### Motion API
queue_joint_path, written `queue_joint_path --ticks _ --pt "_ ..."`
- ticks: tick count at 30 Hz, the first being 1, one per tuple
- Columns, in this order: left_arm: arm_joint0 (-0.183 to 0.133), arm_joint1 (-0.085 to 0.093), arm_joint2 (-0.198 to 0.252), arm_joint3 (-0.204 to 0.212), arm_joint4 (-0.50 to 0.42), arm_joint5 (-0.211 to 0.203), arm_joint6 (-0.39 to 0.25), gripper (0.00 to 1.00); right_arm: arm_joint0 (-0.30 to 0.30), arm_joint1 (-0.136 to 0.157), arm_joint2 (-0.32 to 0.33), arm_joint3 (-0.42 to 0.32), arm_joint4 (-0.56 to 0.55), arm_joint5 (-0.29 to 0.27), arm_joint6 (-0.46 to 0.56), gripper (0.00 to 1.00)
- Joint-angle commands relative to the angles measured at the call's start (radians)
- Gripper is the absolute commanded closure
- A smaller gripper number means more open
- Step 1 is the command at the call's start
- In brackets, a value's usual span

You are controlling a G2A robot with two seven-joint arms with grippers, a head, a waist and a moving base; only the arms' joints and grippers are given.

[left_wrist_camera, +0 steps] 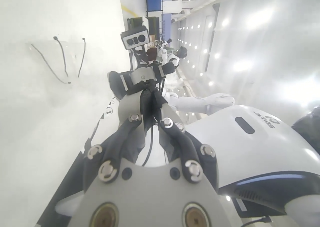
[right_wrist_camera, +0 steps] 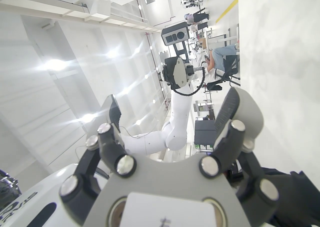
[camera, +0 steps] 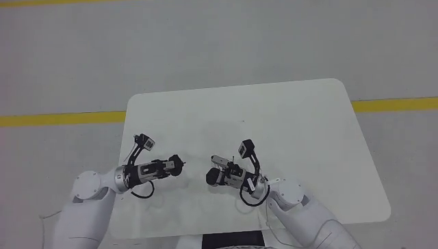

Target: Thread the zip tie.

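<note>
Top view: both arms sit by the near edge of the table (camera: pixel 308 112), left gripper (camera: pixel 179 165) facing right gripper (camera: pixel 209 177). Anything thin on the tabletop is too small to make out.

Left wrist view: the left gripper's pinched closed, nothing visible in it. Three zip ties (left_wrist_camera: pixel 64 57) lie loose on the table, well apart from it.

Right wrist view: the right gripper's spread wide, empty.

My worry: ties that thin and flat could slip out of a pinch.

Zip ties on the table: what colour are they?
The zip ties are black, clearest in the left wrist view.
</note>
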Motion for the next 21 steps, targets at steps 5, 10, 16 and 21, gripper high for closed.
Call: queue_joint_path --ticks 5,10,16,21 --pt "0.0 0.001 0.0 0.0 -0.001 0.0 0.0 1.0 0.0 0.0 0.0 0.0 0.0 0.0 0.0 0.0" --pt "0.0 0.001 0.0 0.0 -0.001 0.0 0.0 1.0 0.048 0.012 -0.014 -0.055 -0.231 0.159 -0.015 0.0" --pt "0.0 0.001 0.0 0.0 -0.001 0.0 0.0 1.0 0.108 0.021 -0.053 -0.139 -0.456 0.369 0.017 0.0" --pt "0.0 0.001 0.0 0.0 -0.001 0.0 0.0 1.0 0.116 0.022 -0.07 -0.169 -0.508 0.378 0.008 0.0"
